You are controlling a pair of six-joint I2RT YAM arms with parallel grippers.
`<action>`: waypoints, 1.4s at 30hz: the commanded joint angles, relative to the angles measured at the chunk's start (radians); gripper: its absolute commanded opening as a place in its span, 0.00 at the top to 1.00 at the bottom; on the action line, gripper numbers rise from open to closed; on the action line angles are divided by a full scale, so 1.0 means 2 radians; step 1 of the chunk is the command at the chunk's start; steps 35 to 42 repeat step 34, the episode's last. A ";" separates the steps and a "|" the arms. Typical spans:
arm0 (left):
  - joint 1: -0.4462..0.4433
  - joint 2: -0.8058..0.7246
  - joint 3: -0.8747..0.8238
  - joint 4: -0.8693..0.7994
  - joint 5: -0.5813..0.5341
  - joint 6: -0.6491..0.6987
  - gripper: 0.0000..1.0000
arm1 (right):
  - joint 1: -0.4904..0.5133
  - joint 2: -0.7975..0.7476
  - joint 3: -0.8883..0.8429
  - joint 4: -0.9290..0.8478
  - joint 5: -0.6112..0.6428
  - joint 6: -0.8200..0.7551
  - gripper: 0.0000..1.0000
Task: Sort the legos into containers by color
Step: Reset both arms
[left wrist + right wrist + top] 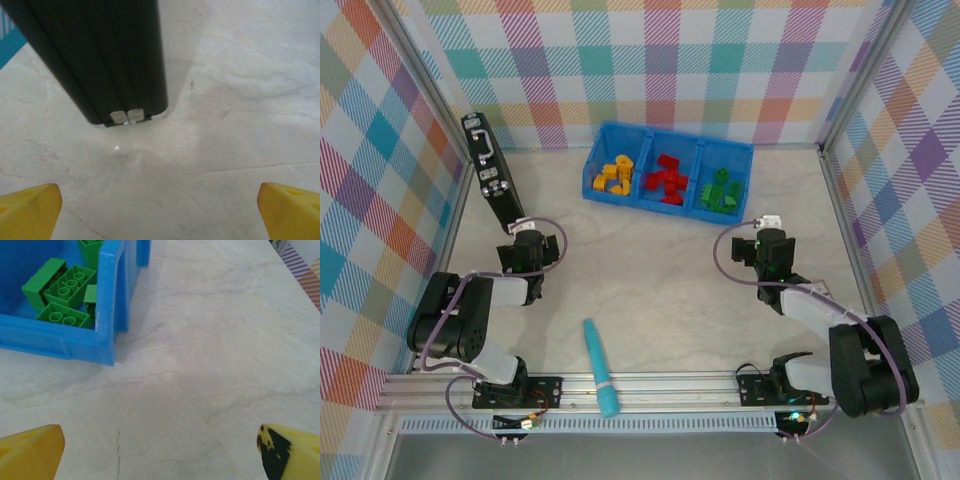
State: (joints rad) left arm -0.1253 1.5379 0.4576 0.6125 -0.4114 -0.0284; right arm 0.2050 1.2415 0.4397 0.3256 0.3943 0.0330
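Filling a glossy blue bin (592, 168), studded plastic legos (667, 180), veined tabletop (660, 285)

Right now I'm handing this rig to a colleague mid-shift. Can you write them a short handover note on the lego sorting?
Left tool: open, empty, low over the table, facing a black box.
Right tool: open, empty, near the green end of the blue bin.
Things: yellow legos are in the left compartment, red legos in the middle, green legos in the right.
Done: no loose brick is visible on the table, so sorting looks complete.
Remaining: nothing apparent. The teal cylinder by the near rail is not part of the job.
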 commanded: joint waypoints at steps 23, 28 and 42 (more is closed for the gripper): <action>0.014 0.021 -0.033 0.144 0.061 0.012 0.00 | -0.097 0.148 -0.012 0.247 -0.193 -0.008 0.01; 0.013 0.023 -0.026 0.133 0.065 0.014 0.00 | -0.098 0.149 -0.012 0.250 -0.193 -0.008 0.01; 0.012 0.020 -0.032 0.141 0.062 0.014 0.00 | -0.098 0.147 -0.014 0.251 -0.193 -0.008 0.01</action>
